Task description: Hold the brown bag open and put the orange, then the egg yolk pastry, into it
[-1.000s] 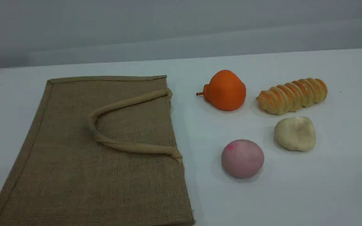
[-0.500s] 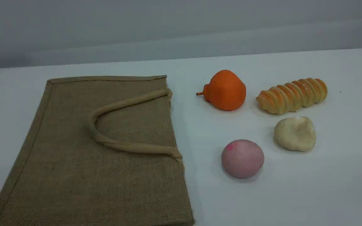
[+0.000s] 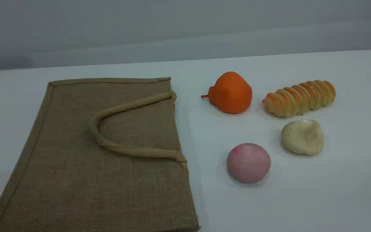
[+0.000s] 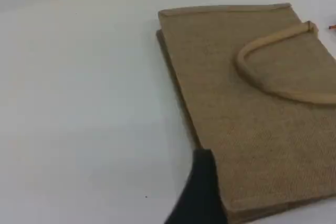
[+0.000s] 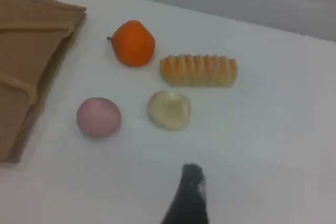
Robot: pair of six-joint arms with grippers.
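The brown bag (image 3: 101, 154) lies flat and closed on the left of the white table, its beige handle (image 3: 121, 109) resting on top; the left wrist view shows the bag (image 4: 252, 108) too. Right of it sits the orange (image 3: 231, 92), stem pointing at the bag. The egg yolk pastry (image 3: 302, 137) lies further right and nearer, seen also in the right wrist view as a pale lump (image 5: 168, 109) below the orange (image 5: 133, 43). One dark fingertip (image 4: 202, 182) of my left gripper hovers over the bag's near-left edge. One fingertip (image 5: 190, 190) of my right gripper hangs above bare table, short of the pastry. Neither holds anything.
A long ridged golden bread (image 3: 299, 97) lies right of the orange and behind the pastry. A smooth pink ball (image 3: 248, 162) sits in front of the orange, left of the pastry. The table's far edge (image 3: 185, 60) runs behind everything.
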